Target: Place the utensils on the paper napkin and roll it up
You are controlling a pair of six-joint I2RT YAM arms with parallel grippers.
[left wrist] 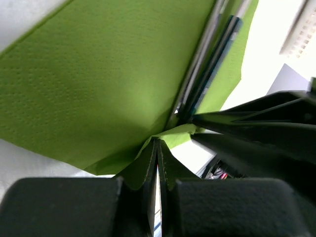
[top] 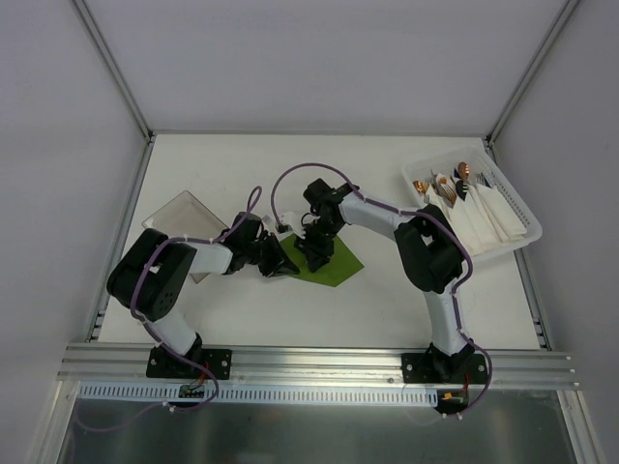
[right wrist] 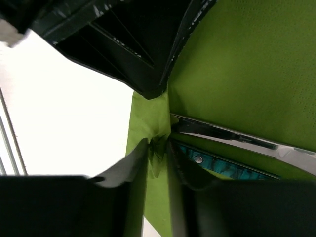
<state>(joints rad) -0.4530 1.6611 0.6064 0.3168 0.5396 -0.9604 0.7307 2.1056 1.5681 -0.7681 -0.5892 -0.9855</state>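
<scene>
Your left gripper (left wrist: 157,144): clenched on corner of paper napkin (left wrist: 98,74), paper pinched right at fingertips. On napkin, utensils (left wrist: 210,59) lie just ahead and right of those tips. Your right gripper (right wrist: 158,148): fingers slightly apart, crumpled napkin fold between them; cannot tell whether gripped. Same utensils lie just right of it. Both grippers' tips close together at same corner.

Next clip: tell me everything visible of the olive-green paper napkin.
The olive-green paper napkin is a thin, faintly embossed sheet lying mostly flat on the white table between the arms. One corner is lifted and pinched in the shut left claw. A crumpled fold beside it sits between the slightly parted fingers of the right claw. Slim silvery metal utensils rest on it, ends near that corner.
</scene>
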